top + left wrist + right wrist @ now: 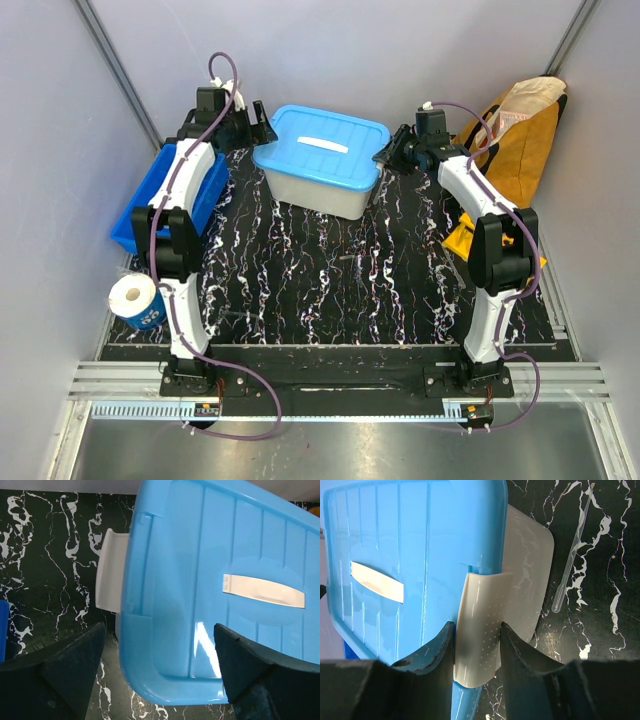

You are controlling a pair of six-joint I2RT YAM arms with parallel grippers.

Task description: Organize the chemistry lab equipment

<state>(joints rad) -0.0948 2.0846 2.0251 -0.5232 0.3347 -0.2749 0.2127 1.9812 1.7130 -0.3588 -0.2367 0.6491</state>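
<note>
A thin transparent tube [571,555], shaped like a pipette, lies on the black marble mat beside the large tub. My right gripper [477,627] [393,152] is shut on the white side latch [485,600] at the right end of the white tub with its blue lid [320,160]. My left gripper [160,645] [255,125] stands open at the tub's left end. The lid's corner [170,680] shows between its fingers and nothing is gripped. The left latch [111,570] is free. Other small, thin items lie on the mat in front of the tub.
A blue divided tray [150,200] sits at the left edge behind my left arm. A paper roll [135,298] stands near the front left. A yellow-brown bag [520,150] leans at the back right. Grey walls close in both sides.
</note>
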